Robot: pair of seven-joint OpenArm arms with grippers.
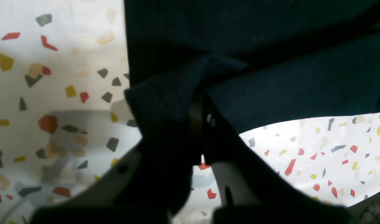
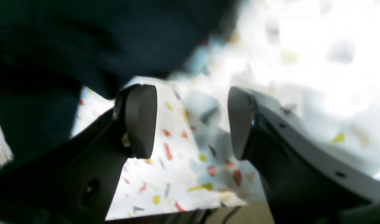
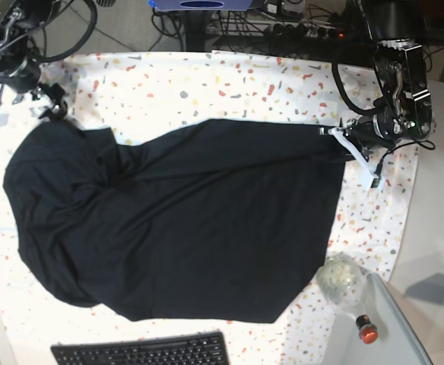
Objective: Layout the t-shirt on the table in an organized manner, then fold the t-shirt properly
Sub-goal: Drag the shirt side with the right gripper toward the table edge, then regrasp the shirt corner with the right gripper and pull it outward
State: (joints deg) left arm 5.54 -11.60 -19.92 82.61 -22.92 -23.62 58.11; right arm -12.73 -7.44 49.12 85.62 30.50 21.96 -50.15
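Observation:
The black t-shirt [image 3: 184, 220] lies spread but rumpled across the speckled table [image 3: 207, 84]. In the base view my left gripper [image 3: 332, 132] is at the shirt's right edge. The left wrist view shows that gripper [image 1: 202, 124] shut on a bunched fold of the t-shirt [image 1: 271, 77], held a little above the cloth. My right gripper [image 3: 55, 112] hovers at the shirt's far left corner. In the right wrist view it [image 2: 190, 121] stands open, nothing between its pads, with the t-shirt [image 2: 99, 40] just beyond and to the left.
A black keyboard [image 3: 138, 351] lies at the table's front edge. A clear round bottle [image 3: 344, 280] with a red cap [image 3: 367, 332] rests at the front right, beside a plain grey-white side surface [image 3: 435, 258]. Cables run along the back edge.

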